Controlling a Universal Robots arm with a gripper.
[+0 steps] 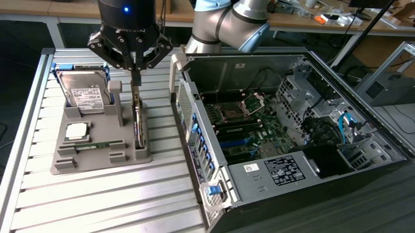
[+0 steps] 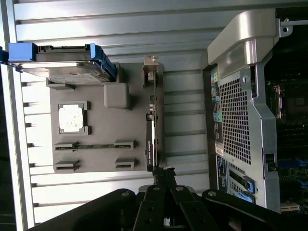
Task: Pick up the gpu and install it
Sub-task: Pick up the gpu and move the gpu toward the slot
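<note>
GPU (image 1: pixel 138 121) stood on edge in slot of grey holder (image 1: pixel 97 162) on table (image 1: pixel 97 204), next to open PC case (image 1: pixel 272 174); slot held it upright w/ top edge reachable. My hand (image 1: pixel 135 81) was pressed together, pinching that edge.

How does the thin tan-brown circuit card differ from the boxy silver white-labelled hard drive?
The thin tan-brown gpu card stands on edge in a slot; the boxy silver hard drive rests with its broad labelled face showing. The hard drive sits between blue brackets; the gpu has none. The shut gripper hangs at the gpu's end, clear of the hard drive. Both sit on the grey holder beside the open computer case.
</note>
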